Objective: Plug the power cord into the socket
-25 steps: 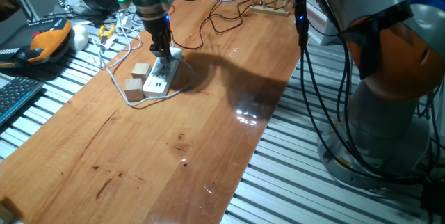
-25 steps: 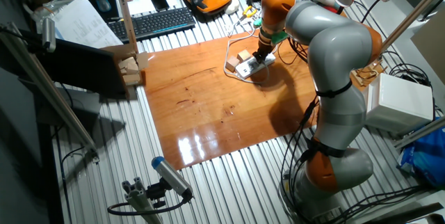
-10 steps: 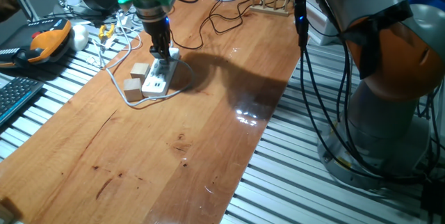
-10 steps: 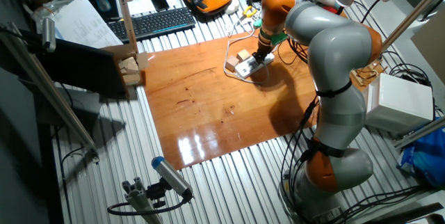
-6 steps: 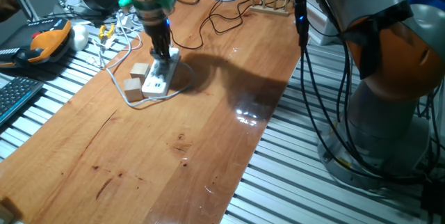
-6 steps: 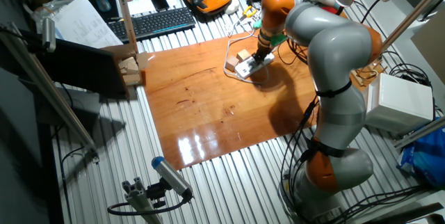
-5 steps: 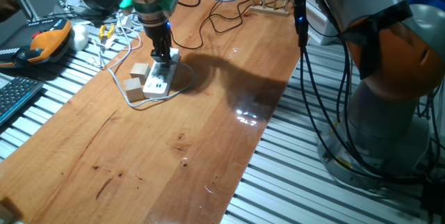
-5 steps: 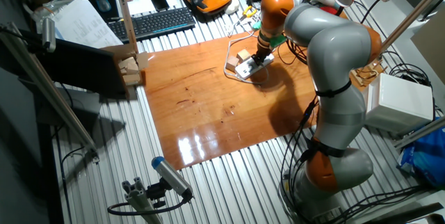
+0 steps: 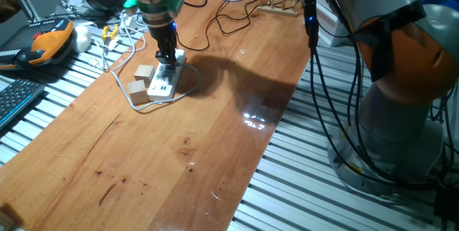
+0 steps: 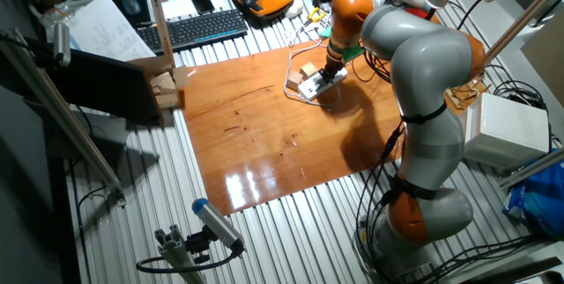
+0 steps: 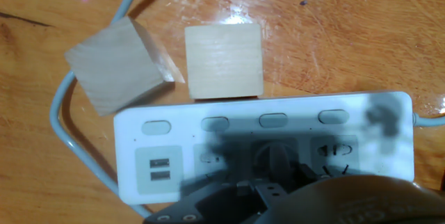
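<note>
The socket is a white power strip (image 9: 162, 82) lying on the wooden table, also seen in the other fixed view (image 10: 312, 87). In the hand view the strip (image 11: 174, 175) has several outlets and two USB ports. My gripper (image 9: 167, 59) stands upright over the strip's far end, shut on the small black plug (image 11: 271, 160), which sits at the middle outlet. I cannot tell how deep the plug is. The thin black power cord (image 9: 208, 39) trails from the gripper toward the back of the table. The gripper also shows in the other fixed view (image 10: 328, 73).
Two tan cubes (image 9: 145, 73) (image 9: 137, 91) sit right beside the strip's left side; in the hand view they (image 11: 115, 64) (image 11: 224, 60) lie above it. The strip's white cable (image 11: 61, 123) loops around them. A lamp, a wooden rack (image 9: 280, 1) and tools stand at the back.
The gripper with the plug has shifted only slightly over the strip's far end. The strip and the cubes stay about where they were.
</note>
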`<state>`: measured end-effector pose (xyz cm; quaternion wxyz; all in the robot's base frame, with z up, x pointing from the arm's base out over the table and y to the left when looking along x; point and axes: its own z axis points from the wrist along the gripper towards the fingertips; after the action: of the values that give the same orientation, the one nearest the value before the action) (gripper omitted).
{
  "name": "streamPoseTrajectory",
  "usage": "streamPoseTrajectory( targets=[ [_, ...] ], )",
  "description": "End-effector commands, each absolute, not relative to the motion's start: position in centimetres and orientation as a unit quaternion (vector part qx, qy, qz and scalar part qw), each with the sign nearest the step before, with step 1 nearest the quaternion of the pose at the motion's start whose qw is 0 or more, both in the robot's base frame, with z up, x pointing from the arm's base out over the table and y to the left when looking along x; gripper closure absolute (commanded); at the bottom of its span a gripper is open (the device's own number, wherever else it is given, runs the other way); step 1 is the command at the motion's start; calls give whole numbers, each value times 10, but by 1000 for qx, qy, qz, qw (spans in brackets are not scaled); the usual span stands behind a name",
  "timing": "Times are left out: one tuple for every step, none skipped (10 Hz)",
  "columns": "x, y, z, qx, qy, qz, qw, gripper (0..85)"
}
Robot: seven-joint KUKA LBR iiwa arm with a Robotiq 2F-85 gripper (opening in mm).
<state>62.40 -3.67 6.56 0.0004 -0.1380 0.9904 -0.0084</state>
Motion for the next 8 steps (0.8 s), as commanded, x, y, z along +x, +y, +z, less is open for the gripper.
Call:
streamPoseTrajectory(
  targets=[
    [623,-35,63,-134,991,-10,2,850],
    [623,-35,62,-133,991,-9,2,850],
    [623,-34,62,-133,991,-8,-2,850],
    [624,-34,63,-133,991,-10,-4,850],
    [624,-35,64,-131,991,-10,-7,680],
    [624,-34,64,-126,992,-9,-6,510],
    [624,-35,65,-119,993,-6,-5,340],
    [625,-35,65,-111,994,0,-3,340]
  ],
)
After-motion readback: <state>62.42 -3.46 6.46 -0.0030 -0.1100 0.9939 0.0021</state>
